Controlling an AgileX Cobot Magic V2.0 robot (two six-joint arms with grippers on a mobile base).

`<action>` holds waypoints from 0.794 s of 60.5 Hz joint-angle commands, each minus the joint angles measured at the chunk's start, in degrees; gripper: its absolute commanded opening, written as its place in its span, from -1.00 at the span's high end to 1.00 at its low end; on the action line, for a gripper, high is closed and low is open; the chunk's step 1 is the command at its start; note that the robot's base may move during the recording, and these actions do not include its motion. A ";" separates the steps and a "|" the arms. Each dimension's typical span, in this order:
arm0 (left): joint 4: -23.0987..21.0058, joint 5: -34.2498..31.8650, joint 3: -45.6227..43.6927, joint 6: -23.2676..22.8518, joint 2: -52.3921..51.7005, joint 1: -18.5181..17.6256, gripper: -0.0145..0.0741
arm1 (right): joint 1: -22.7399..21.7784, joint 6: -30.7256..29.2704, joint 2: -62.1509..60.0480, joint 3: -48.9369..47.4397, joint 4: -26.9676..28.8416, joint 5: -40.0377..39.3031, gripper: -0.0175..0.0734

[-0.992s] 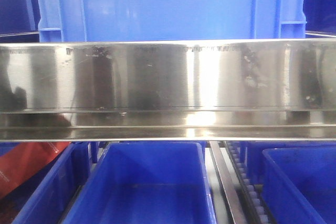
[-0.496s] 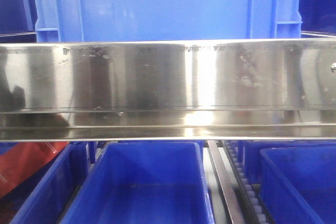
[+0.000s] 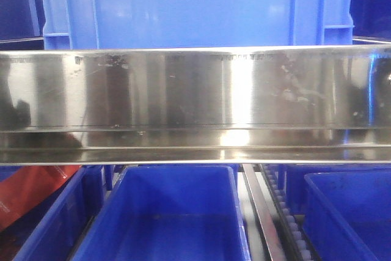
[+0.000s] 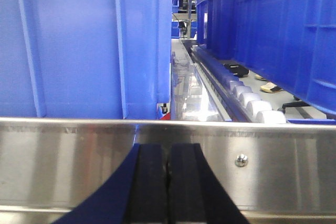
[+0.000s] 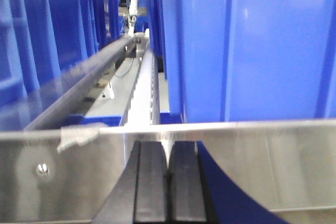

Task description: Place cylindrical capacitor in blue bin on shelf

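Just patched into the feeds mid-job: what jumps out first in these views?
The broad, scratched steel front rail of the shelf spans the front view, with a big blue bin above it and more blue bins below. In each wrist view a dark tool sits just short of that rail, the left tool and the right tool both with jaws pressed together. No capacitor is visible in any view.

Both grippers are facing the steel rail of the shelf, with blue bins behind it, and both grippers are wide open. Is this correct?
Not quite. Both face the shelf rail with blue bins behind it, but the grippers are shut. The left wrist view shows the left gripper with fingers pressed together, and the right wrist view shows the same for the right gripper. Nothing is visibly between them.
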 commanded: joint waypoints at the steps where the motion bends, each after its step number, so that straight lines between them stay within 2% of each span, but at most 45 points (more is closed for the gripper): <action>1: -0.21 -1.08 -0.08 0.07 -0.30 -0.02 0.92 | -0.22 0.31 -0.39 0.29 -0.70 -2.05 0.93; 48: -0.21 -1.08 -0.08 0.07 -0.30 -0.02 0.92 | -0.22 0.31 -0.39 0.29 -0.87 -2.19 0.93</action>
